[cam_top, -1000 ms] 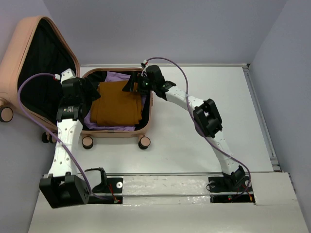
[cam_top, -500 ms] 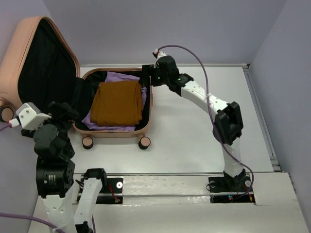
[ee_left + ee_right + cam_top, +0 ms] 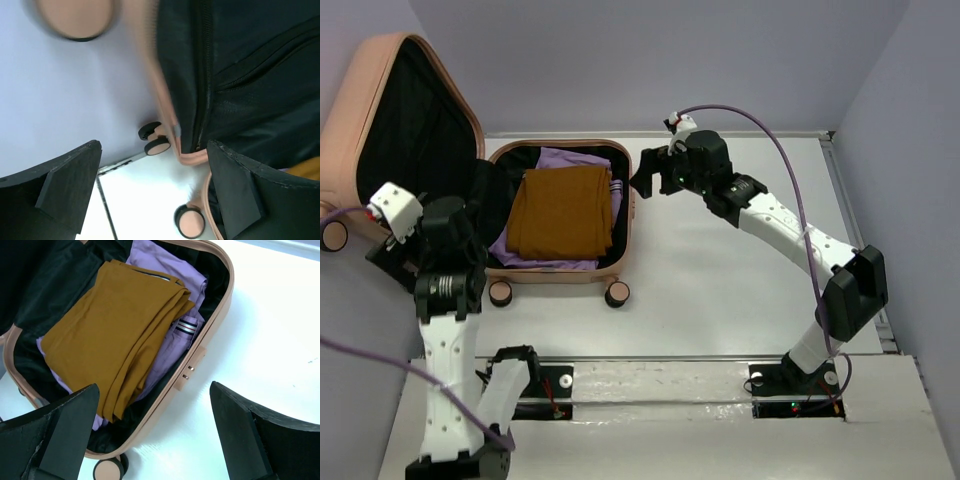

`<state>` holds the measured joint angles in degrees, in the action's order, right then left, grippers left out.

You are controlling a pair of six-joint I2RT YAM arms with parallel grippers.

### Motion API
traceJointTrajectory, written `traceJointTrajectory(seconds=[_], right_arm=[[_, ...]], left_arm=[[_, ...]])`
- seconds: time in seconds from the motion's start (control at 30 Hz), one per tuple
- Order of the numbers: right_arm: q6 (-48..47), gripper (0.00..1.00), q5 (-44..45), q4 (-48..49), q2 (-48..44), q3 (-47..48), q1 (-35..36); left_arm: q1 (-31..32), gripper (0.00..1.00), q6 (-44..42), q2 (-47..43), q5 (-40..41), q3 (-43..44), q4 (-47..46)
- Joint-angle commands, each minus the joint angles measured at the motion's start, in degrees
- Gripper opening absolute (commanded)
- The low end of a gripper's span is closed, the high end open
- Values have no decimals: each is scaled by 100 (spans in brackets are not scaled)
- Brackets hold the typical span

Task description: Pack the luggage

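The peach-pink luggage [image 3: 620,268] lies open on the table, its lid [image 3: 360,80] raised at the far left. A mustard-brown folded cloth [image 3: 560,210] lies on a purple cloth [image 3: 556,158] inside the base. My left gripper [image 3: 460,225] is open and empty at the lower left of the lid, near the hinge; its wrist view shows the black lining [image 3: 250,60] and a caster wheel [image 3: 190,222]. My right gripper [image 3: 645,175] is open and empty just right of the luggage's right rim [image 3: 165,400]. The brown cloth [image 3: 115,335] shows in the right wrist view.
White table [image 3: 740,250] extends right of the luggage. Purple walls stand at the back and sides. A metal rail [image 3: 670,365] runs along the near edge by the arm bases. Caster wheels [image 3: 618,293] stick out at the luggage's near side.
My left arm has swung out of the luggage to the lid's lower left edge. My right arm has drawn back from the luggage's far right corner to the right, over the table.
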<state>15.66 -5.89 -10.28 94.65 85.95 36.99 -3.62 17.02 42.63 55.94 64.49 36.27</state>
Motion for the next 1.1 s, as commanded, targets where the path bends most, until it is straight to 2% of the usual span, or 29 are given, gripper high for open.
traceJointTrajectory(seconds=[0.0,0.1,0.2,0.27,0.3,0.37,0.4,0.53,0.57,0.6,0.7,0.77,0.8,0.83,0.87,0.9,0.93,0.97,1.0,1.03,1.07], right_arm=[[-116,97,-271,439,-254,-219,-140],[-63,97,-483,448,-245,-228,-140],[-89,97,-466,466,-219,-307,-140],[-98,97,-396,466,-114,-316,-140],[-90,96,-395,466,-70,-316,-140],[-63,96,-422,466,9,-307,-140],[-37,96,-413,466,53,-307,-140],[77,96,-299,475,238,-386,-201],[138,96,-273,483,273,-412,-253],[174,96,-246,492,282,-439,-254],[262,96,-176,580,273,-588,-254],[323,96,-19,624,264,-658,-254],[411,96,87,641,247,-685,-254],[472,96,245,659,247,-763,-254],[604,97,316,685,238,-790,-254],[666,96,386,686,229,-808,-254],[727,96,544,694,220,-843,-254],[780,96,562,694,220,-887,-254],[850,96,772,694,194,-905,-254],[886,96,878,686,133,-948,-306],[912,94,1088,686,72,-992,-307]], left_arm=[[-753,97,-348,614,-38,46,-893],[-965,96,-322,1193,-197,441,-859],[-1097,86,-278,1599,-320,1021,-753],[-1106,58,-225,1731,-347,1381,-595],[-1097,47,-234,1740,-408,1408,-595],[-992,15,-312,1617,-671,1286,-744],[-879,6,-400,1530,-838,1172,-875],[411,6,-734,889,-997,452,-1420],[1145,6,-1074,574,-1119,146,-1682],[1449,6,-1295,397,-1295,4,-1815],[2318,6,-1954,-209,-2723,-357,-2028],[2593,6,-2088,-413,-3088,-358,-1854],[2725,6,-2132,-414,-3603,-323,-1747],[2743,6,-2167,-283,-3999,-279,-1494],[2752,21,-2176,-143,-4891,-122,-1326],[2752,21,-2159,7,-5318,-25,-1159],[2770,60,-2132,348,-5748,211,-896],[2805,75,-2115,499,-6196,370,-781],[2840,86,-2097,614,-6566,511,-701],[2927,97,-2088,719,-7327,660,-579],[2946,99,-2106,877,-7735,966,-516]])
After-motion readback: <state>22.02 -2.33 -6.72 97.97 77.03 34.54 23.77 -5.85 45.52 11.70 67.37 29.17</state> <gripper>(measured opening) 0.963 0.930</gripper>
